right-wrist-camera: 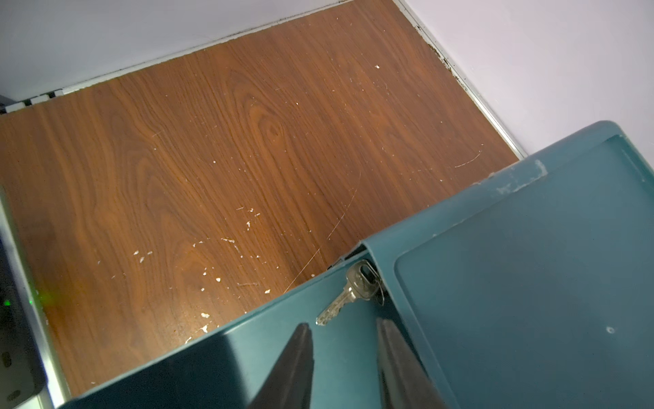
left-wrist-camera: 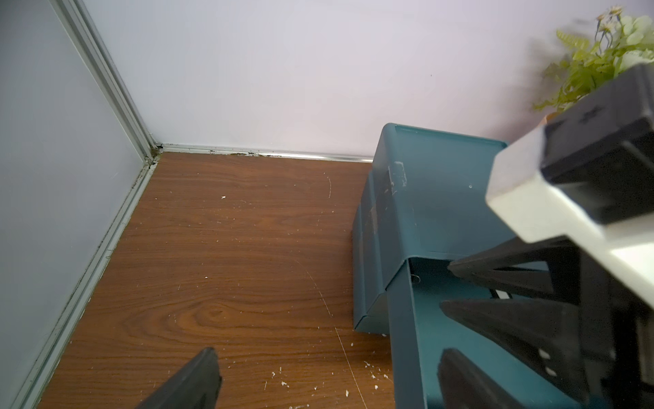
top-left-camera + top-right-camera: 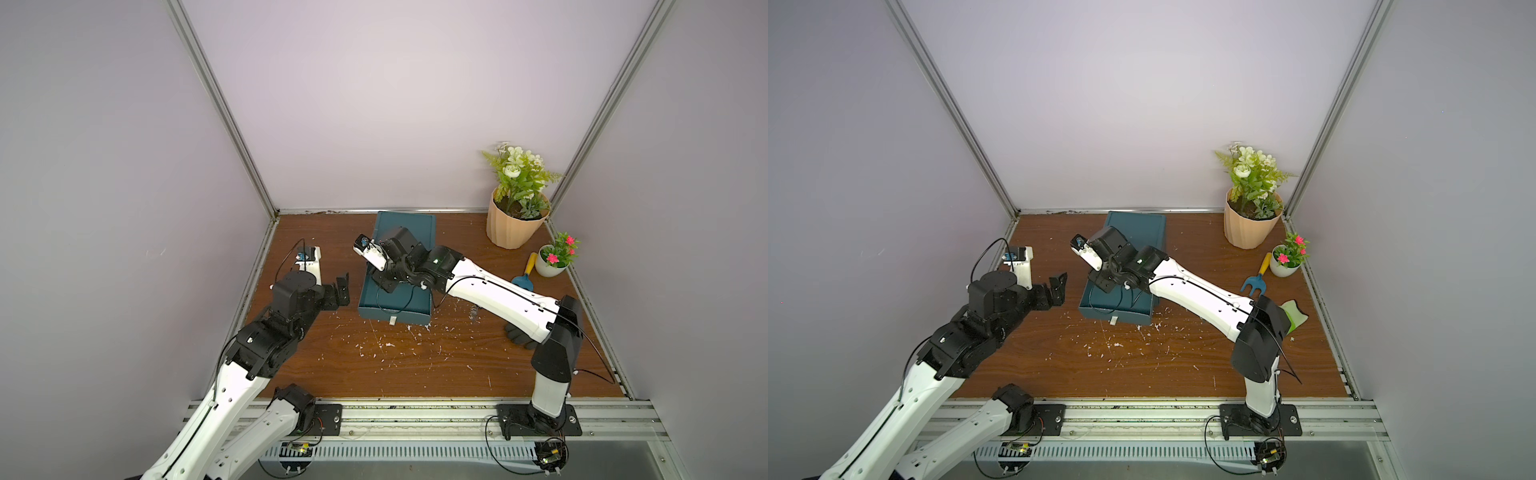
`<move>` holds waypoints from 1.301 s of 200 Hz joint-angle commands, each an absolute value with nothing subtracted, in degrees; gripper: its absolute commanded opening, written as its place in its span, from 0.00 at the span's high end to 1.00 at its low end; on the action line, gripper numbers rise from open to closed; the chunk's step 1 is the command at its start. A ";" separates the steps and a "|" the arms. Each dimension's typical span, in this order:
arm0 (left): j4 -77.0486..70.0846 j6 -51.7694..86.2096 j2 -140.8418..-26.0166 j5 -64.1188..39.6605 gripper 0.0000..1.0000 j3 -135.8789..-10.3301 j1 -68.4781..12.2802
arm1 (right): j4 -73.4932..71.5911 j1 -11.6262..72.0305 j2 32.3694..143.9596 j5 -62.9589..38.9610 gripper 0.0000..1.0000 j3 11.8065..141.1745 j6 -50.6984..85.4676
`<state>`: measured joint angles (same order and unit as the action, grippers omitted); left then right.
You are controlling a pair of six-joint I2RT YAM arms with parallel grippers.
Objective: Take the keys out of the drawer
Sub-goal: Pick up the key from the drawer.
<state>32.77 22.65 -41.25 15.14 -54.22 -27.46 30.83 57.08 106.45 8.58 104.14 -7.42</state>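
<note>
Silver key flat in teal drawer, head at cabinet edge, blade toward right fingers, these apart, empty, left fingers wide apart.

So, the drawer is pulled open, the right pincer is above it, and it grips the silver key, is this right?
Not quite. The drawer is pulled open and the right pincer is above it, but it grips nothing: the silver key lies loose in the drawer, beyond its parted fingertips. The right wrist view shows this.
</note>
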 commanded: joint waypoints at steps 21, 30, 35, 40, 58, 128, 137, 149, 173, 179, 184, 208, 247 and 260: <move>32.98 26.86 -37.49 17.54 0.01 -51.95 -26.89 | 25.41 57.07 105.65 9.33 0.64 102.74 -5.74; 33.04 27.20 -36.81 18.12 0.01 -51.43 -26.89 | 25.25 57.04 106.11 9.52 0.65 102.96 -5.26; 33.17 27.48 -36.50 18.57 0.01 -51.01 -26.85 | 25.22 57.04 106.45 9.37 0.66 103.08 -4.85; 33.26 27.71 -36.19 18.94 0.01 -50.84 -26.89 | 25.29 57.04 106.73 9.18 0.66 103.19 -4.47; 33.36 27.55 -35.60 19.56 0.01 -50.61 -26.89 | 24.92 57.04 107.46 8.32 0.67 103.26 -2.80; 34.61 27.33 -38.34 18.36 0.01 -52.46 -26.89 | 23.78 57.01 109.30 10.30 0.68 101.92 -2.06; 34.76 27.44 -38.31 18.62 0.01 -52.56 -26.89 | 24.03 57.04 108.99 10.38 0.68 101.23 -1.55; 34.89 27.85 -38.20 18.93 0.01 -52.49 -26.89 | 23.82 56.99 108.44 10.51 0.69 99.57 -1.24; 34.89 28.13 -38.24 18.66 0.01 -52.45 -26.87 | 22.68 57.04 106.95 11.15 0.71 96.50 -0.80; 34.89 28.17 -38.32 18.63 0.01 -52.47 -26.89 | 22.10 57.00 106.73 11.52 0.70 95.78 -0.87; 34.89 28.23 -38.38 18.65 0.01 -52.47 -26.89 | 21.63 57.03 106.62 11.87 0.70 95.41 -0.96; 34.85 28.00 -39.20 17.98 0.01 -52.81 -26.89 | 20.35 57.03 107.52 13.57 0.68 95.40 -1.29; 35.06 27.57 -39.59 16.88 0.01 -53.42 -26.89 | 21.78 57.04 108.33 13.23 0.69 95.99 -0.40; 35.08 27.75 -39.19 16.88 0.01 -53.23 -26.89 | 23.55 57.00 107.73 12.96 0.69 95.41 -0.01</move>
<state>34.22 27.53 -39.92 17.56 -51.92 -27.44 22.04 57.08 109.21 12.19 95.26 -1.41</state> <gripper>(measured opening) 0.986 0.312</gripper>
